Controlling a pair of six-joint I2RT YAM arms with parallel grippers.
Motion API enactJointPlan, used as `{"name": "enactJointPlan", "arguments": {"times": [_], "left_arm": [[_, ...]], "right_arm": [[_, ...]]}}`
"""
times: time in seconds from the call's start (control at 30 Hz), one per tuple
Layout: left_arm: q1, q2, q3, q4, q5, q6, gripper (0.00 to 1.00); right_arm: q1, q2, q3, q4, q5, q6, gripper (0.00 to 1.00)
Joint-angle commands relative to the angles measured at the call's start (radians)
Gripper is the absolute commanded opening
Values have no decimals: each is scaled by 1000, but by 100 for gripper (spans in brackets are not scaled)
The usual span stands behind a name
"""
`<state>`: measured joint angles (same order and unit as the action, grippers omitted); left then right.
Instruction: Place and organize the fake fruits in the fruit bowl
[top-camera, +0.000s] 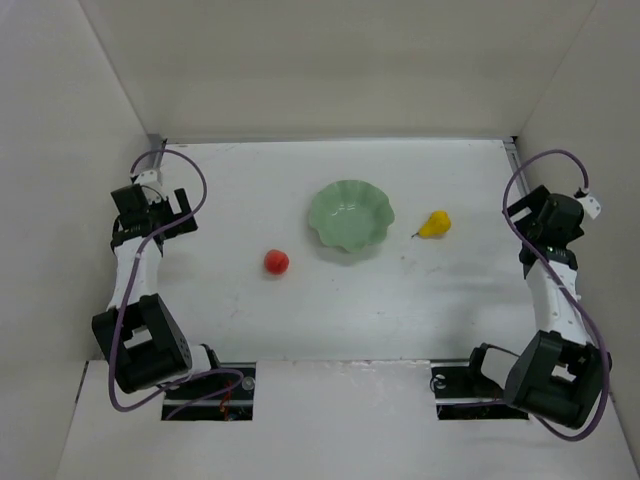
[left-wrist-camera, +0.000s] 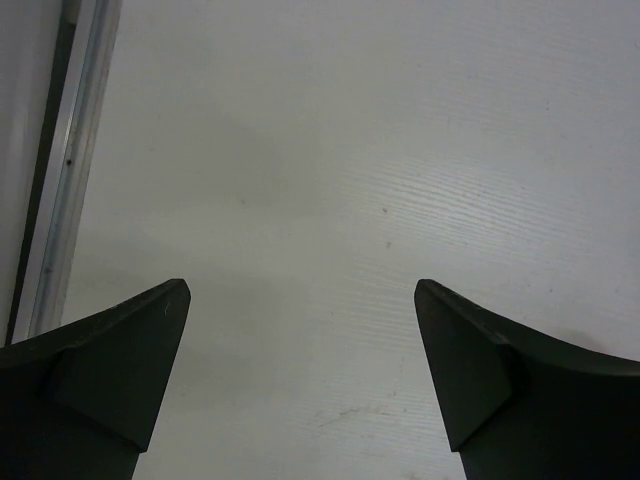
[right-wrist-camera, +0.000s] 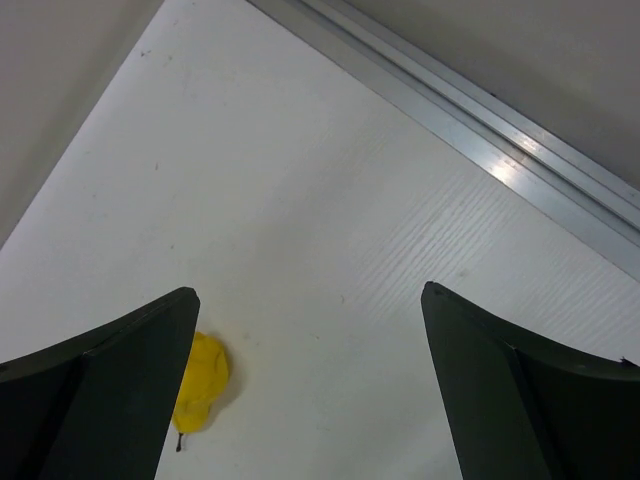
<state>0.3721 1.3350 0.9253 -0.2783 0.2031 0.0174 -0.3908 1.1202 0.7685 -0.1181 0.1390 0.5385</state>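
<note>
- We see the pale mint-green shallow bowl with the scalloped rim (top-camera: 350, 222) standing empty near the middle of the white tabletop (top-camera: 330, 320).
- The small round red plastic ball (top-camera: 276, 262) lies on the table to the near left of the bowl, close by but not touching it.
- The small yellow plastic pear (top-camera: 435, 224) lies on its side just right of the bowl and apart from it, with its thin dark stem towards the bowl.
- The left gripper (top-camera: 183, 212) hangs by the left edge of the table, well apart from both fruits. Through its wrist camera we see the gripper (left-wrist-camera: 300, 290) with jaws spread wide, gripping nothing, only bare table between them.
- The right gripper (top-camera: 515, 220) sits by the right edge, also spread wide with nothing in its grasp.
- In the right wrist view the pear (right-wrist-camera: 203, 380) lies on the table, partly hidden behind one dark finger (right-wrist-camera: 110, 390).
</note>
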Motion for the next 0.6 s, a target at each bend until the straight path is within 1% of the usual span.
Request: {"name": "enactJointPlan", "arguments": {"times": [0.0,0.07,0.17,0.23,0.3,0.43,0.57], "left_arm": [[32,-28,38,45,44,-48,100],[43,-20,15,66,73,-33,100],[50,-23,-8,86,102,9,100],[54,-26,-17,90,111,38,100],[51,-26,-26,90,107,61,100],[34,-31,-42,88,111,88,100],[15,-39,-46,80,105,110,100]], "right_arm": [[54,7,21,55,13,-61,100],[114,19,38,51,48,-112,100],[226,49,61,37,141,-196,100],[305,72,68,26,207,-204,100],[353,92,57,18,209,-122,100],[398,183,25,26,113,62,100],[445,305,18,37,60,162,100]]}}
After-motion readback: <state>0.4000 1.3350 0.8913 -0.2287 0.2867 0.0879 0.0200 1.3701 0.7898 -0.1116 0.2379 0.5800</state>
